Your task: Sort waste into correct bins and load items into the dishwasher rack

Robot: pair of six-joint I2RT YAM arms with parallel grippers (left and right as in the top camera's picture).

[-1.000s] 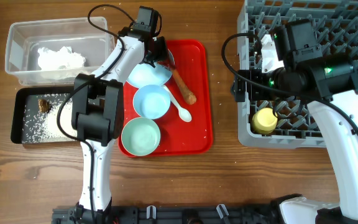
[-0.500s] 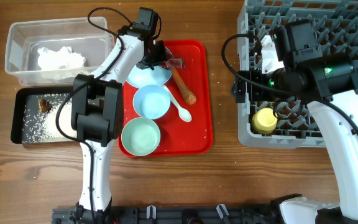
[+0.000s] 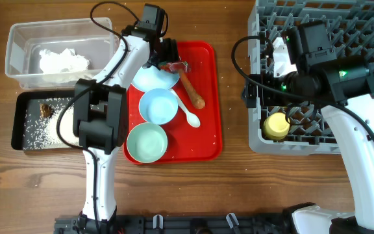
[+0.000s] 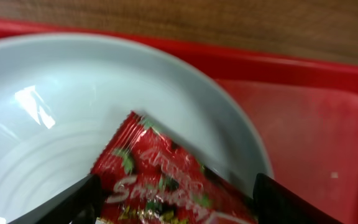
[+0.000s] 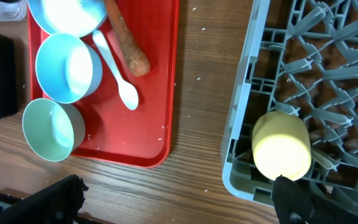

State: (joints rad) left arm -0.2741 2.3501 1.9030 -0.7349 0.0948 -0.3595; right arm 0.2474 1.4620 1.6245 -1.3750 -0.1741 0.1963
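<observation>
The red snack wrapper [image 4: 166,180] lies on the inner slope of the light blue plate [image 4: 55,124], at the far end of the red tray [image 3: 206,130]. From overhead it sits at the plate's far right rim. In my left wrist view its top corner points away from the camera. Its length seems to run slantwise across the gap between the fingers.

My left end effector [image 4: 176,182] straddles it with the jaws spread wide, one finger near each end. I cannot tell whether either pad touches the foil. The wrapper looks to be resting on the plate, not lifted.

I judge that closing would push on it slantwise along its length, so the alignment is poor for a grasp. The clear plastic tub [image 3: 18,39] holding the napkins stands to the left, well apart, on this arm's side of the bench.

My right end effector [image 5: 176,186] is far from all this, wide and empty over the dishwasher rack [image 5: 328,62], beside the yellow cup [image 5: 281,146].
</observation>
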